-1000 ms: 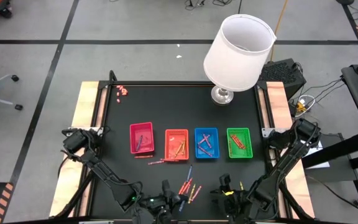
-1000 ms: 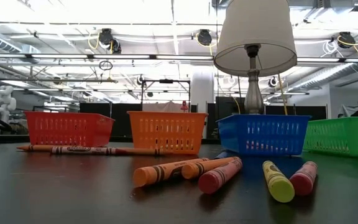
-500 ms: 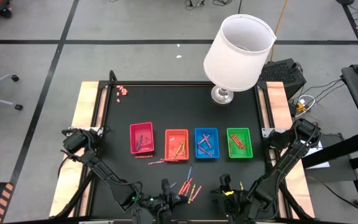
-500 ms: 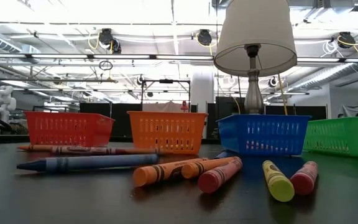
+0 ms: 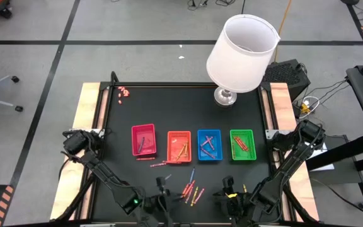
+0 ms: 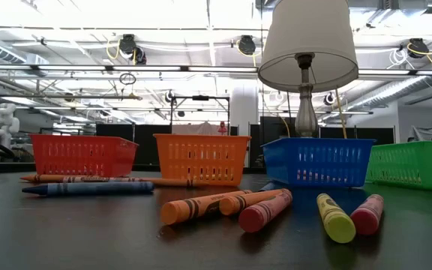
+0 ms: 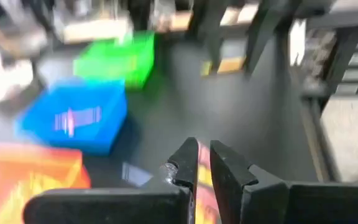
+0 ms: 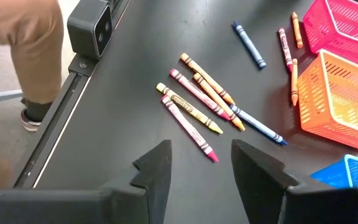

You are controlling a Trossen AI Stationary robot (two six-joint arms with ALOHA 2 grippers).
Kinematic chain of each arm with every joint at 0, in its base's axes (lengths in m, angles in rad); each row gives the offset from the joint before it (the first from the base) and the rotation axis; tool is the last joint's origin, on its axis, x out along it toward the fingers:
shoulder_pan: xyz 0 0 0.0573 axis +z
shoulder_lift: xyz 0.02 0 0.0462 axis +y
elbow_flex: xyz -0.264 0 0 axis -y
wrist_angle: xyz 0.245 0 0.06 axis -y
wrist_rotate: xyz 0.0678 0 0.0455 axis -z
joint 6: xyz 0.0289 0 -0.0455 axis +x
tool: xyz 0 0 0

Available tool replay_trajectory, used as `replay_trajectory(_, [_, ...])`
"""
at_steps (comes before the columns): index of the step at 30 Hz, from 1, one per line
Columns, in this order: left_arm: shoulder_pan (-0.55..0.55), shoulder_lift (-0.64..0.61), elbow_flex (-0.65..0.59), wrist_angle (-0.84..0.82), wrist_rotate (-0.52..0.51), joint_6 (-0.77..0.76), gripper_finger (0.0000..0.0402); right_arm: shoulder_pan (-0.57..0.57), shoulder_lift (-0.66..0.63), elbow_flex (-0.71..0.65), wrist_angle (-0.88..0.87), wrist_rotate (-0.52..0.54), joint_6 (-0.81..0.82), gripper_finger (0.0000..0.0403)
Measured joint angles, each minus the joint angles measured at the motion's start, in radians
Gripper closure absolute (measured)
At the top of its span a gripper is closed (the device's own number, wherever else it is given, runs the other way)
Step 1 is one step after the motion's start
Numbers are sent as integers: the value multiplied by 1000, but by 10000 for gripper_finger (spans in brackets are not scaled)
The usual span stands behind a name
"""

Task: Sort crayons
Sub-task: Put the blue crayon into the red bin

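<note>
The black table (image 5: 244, 104) carries a tall white lamp (image 5: 241, 47) at its far right, and in front of it a row of four trays: the pink tray (image 5: 134, 133), orange tray (image 5: 169, 138), blue tray (image 5: 200, 137) and green tray (image 5: 233, 137), left to right. Each already holds a few crayons, so by my read the sort is well under way but far from finished. Loose crayons are left in two spots: a few lying just near of the pink and orange trays (image 5: 158, 163), and a bigger cluster (image 5: 191, 188) near the front edge, between the two arms. One blue crayon (image 6: 87, 187) lies alone on the left in the low view, apart from the orange, red and yellow ones in front. The left gripper (image 7: 204, 163) hangs over the near edge left of that cluster, jaws nearly pressed together; something orange-red shows in the narrow gap, but whether it is gripped or just lying behind, I cannot tell. The right gripper (image 8: 201, 163) waits at the near right, fingers spread wide and holding nothing. A scatter of tiny pink-red bits (image 5: 124, 92) sits in the far left corner, well clear. Nothing blocks the trays; the lamp stands behind them, and a person's leg (image 8: 27, 50) shows beside the table edge.
</note>
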Motion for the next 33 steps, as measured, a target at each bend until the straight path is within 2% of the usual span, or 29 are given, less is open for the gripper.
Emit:
replay_trajectory(5, [0, -26, 0, -476, 62, -582, 362, 0, 0, 0, 0, 2, -7, 252])
replay_trajectory(7, [0, -26, 0, -632, 131, -746, 362, -5, 0, 0, 0, 20, -17, 252])
replay_trajectory(9, [1, -26, 0, -747, 187, -844, 359, -13, 0, 0, 1, 25, -16, 252])
replay_trajectory(13, [10, -18, -24, -847, 236, -909, 334, -15, 0, 0, 0, 23, -5, 252])
replay_trajectory(16, [10, -19, -47, -832, 236, -917, 302, -10, 0, 0, -2, 21, -5, 252])
replay_trajectory(21, [5, -19, -107, -833, 250, -1017, 256, -5, 0, 0, -2, 21, -8, 252])
replay_trajectory(33, [0, -19, -213, -730, 257, -1035, 258, -5, 0, 0, -1, 20, -8, 252])
